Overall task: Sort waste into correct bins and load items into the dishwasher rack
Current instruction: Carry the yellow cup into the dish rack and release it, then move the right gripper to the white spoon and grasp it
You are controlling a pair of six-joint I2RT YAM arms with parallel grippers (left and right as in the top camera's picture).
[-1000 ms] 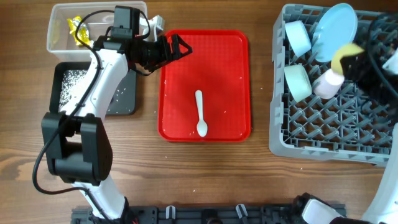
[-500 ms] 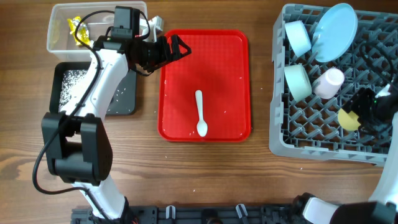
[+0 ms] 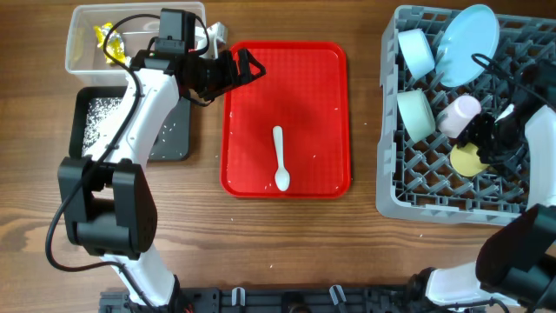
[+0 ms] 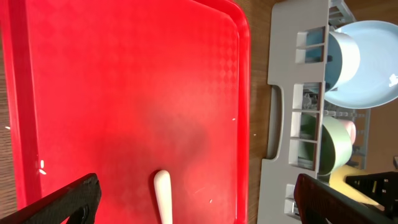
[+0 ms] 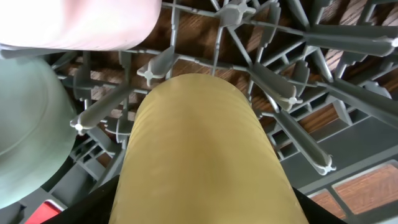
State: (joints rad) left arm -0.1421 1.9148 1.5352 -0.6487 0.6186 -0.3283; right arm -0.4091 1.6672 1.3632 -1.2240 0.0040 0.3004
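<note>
Right side: my tool pinching yellow plastic cup. Cup down among dividers of large square grey lattice dishwasher rack, just beside pink cup. Left side: my tool spread wide, empty, hovering above far-left corner of flat red serving tray. White plastic spoon lying on tray, bowl end toward near edge. Rack at right of wooden counter.

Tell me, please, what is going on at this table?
The right gripper holds the yellow cup low in the grey rack, next to the pink cup. The plate and two bowls stand in the rack too. The left gripper hangs open over the red tray, where the white spoon lies.
</note>
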